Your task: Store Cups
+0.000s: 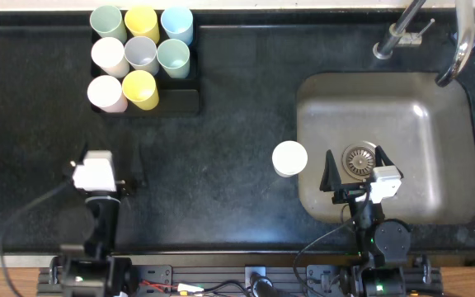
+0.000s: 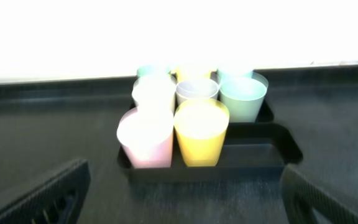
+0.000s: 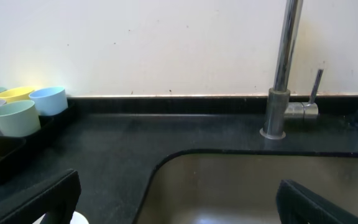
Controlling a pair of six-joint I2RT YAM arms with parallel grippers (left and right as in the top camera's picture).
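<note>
Standing alone on the counter (image 1: 221, 165), the white cup (image 1: 289, 158) sat just beside the sink's left rim, toward the counter's front edge and well apart from the others. Whether its mouth faced up I could not tell from above. It looked like thin plastic: light, smooth-walled and tapered, so likely to slip or tip under a careless pinch and to flex if squeezed hard. My judgement was that a hold across the wall a little below the rim would serve best, or one finger inside the lip and one outside if it was mouth-up, with moderate pressure either way.

The other eight cups (image 1: 141, 54) stood mouth-up in a black tray (image 1: 180, 103) near the counter's back left corner, set in three rows. The slot at the tray's front right corner was bare, and that seemed the place for the loose cup.

The right gripper (image 1: 355, 165) hung over the front left part of the sink (image 1: 435, 107), just beside the white cup, with its claw spread wide and holding nothing. The left gripper (image 2: 182, 177) sat toward the front left of the counter, facing the tray — its claw was also wide and empty. A tap (image 1: 398, 33) rose behind the sink at the counter's back edge.
</note>
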